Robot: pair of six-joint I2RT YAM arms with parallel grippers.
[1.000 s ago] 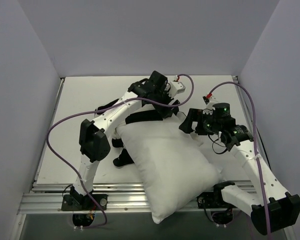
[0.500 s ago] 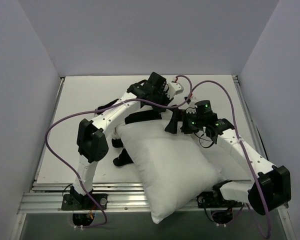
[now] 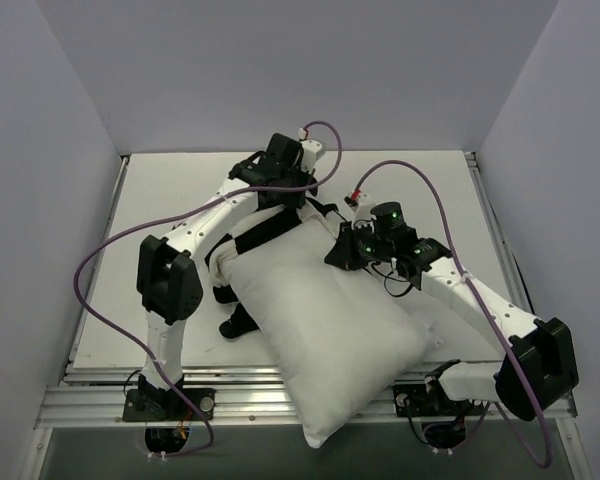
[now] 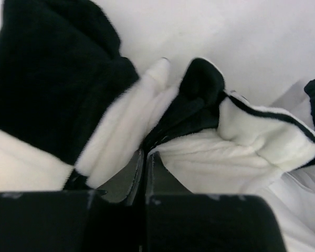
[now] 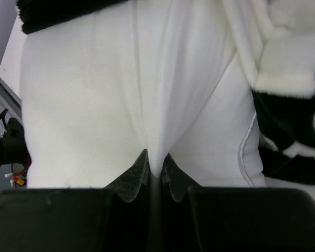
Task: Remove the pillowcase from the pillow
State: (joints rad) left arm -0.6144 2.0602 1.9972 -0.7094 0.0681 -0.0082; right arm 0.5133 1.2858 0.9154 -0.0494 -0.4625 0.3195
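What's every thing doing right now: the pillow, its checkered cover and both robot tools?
pillow, mostly bare, lying slantwise
pillowcase, bunched up at the pillow's far end
left tool, shut, pinching the pillowcase
right tool, shut, pinching a fold of the pillow

The pillow [image 3: 330, 330] is laid diagonally across the surface [image 3: 170, 200], with its near corner carried past the near edge, between the 2 arm bases [image 3: 168, 404]. The pillowcase [image 3: 270, 233] is bunched at the pillow's far left end and is spread onto the surface along the pillow's left side. The left gripper [image 4: 144, 157] is set at that far end, its fingers closed on the bunched pillowcase. To its right, the right gripper [image 5: 155, 160] is placed on the pillow's far right corner, where a fold of the pillow is pinched between its fingers.
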